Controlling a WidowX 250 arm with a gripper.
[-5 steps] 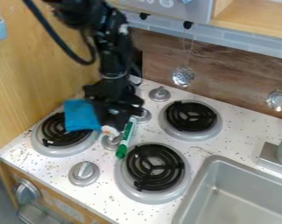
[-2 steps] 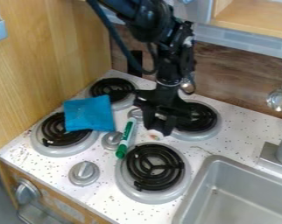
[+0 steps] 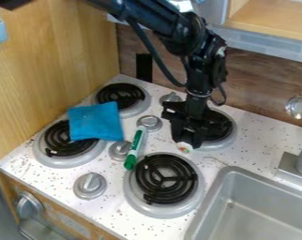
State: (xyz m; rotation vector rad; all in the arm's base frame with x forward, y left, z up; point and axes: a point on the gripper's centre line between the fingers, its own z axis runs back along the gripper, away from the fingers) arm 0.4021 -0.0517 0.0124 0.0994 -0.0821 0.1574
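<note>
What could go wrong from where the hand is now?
The small white-ended item sits at the tip of the hand, so it might slip out. The hand hangs low over the edge of the back right burner; a sideways swing could catch the coil. A low move toward the green-capped marker might knock it.

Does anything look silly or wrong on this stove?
Yes, two things! A blue cloth partly covers a burner, where a pot would usually go. And a green-and-white marker lies among the knobs and burners, an odd place for a drawing pen.
</note>
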